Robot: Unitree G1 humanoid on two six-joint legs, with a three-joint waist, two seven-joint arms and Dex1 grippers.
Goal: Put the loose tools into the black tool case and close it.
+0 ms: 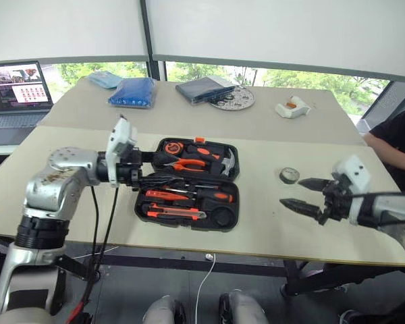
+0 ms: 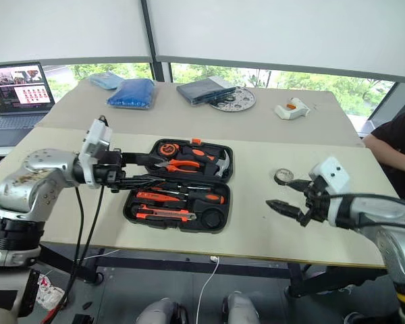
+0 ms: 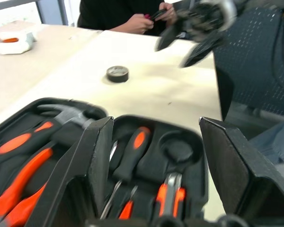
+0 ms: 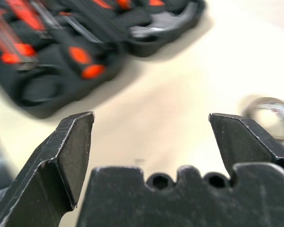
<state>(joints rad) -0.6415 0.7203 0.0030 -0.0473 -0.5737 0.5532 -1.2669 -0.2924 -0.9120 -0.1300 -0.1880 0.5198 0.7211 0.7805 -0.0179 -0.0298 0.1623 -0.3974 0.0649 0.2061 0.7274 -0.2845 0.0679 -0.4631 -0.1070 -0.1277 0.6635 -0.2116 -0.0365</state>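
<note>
My left end effector (image 1: 163, 169) hangs with its fingers apart and holding nothing, right over the black tool case (image 1: 187, 184). The case lies open on the tabletop (image 1: 270, 223). The small tape roll (image 1: 289, 175) sits beside it, near my wide-open right end effector (image 1: 304, 194).

Black tool case (image 1: 228, 177), orange-black screwdrivers (image 1: 189, 196), dark tape roll (image 1: 289, 175), beige table (image 1: 270, 223)
</note>
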